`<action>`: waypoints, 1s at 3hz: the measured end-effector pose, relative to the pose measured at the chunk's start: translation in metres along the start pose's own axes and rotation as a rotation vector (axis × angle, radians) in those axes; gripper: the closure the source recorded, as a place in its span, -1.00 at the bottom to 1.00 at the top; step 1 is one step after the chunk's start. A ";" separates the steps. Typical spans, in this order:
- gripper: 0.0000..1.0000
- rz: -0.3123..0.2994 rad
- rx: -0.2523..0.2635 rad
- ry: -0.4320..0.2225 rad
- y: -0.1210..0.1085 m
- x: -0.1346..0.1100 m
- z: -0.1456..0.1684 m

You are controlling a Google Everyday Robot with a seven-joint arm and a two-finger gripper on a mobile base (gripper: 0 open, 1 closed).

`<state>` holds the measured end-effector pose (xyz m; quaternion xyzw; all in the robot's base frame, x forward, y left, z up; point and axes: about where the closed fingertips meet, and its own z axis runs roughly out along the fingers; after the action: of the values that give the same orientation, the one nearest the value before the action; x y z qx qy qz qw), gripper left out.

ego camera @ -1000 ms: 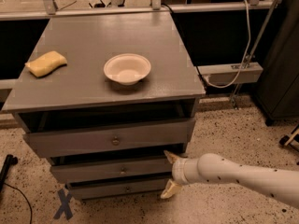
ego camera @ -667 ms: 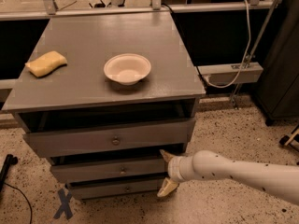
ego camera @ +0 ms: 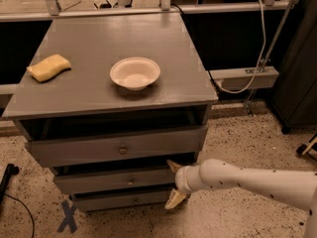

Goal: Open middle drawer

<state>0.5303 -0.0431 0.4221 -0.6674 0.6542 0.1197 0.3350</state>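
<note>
My claw point(ego camera: 174, 182) is spread wide, gripping nothing, at the right end of the middle drawer point(ego camera: 109, 179). Drawer front faces camera, long axis left-right.

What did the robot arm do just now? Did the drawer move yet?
The tool slid a little left, toward the right end of the middle drawer, its fingers spread open above and below the drawer front. It has not closed on anything. The middle drawer looks no further out, and the bowl and yellow sponge on top stayed put.
</note>
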 end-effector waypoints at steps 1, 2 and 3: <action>-0.70 0.007 -0.008 -0.005 0.000 0.001 0.004; -0.60 0.010 -0.015 -0.016 -0.002 -0.001 0.008; -0.62 0.006 -0.026 -0.026 -0.001 -0.002 0.008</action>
<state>0.5331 -0.0370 0.4175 -0.6682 0.6502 0.1380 0.3343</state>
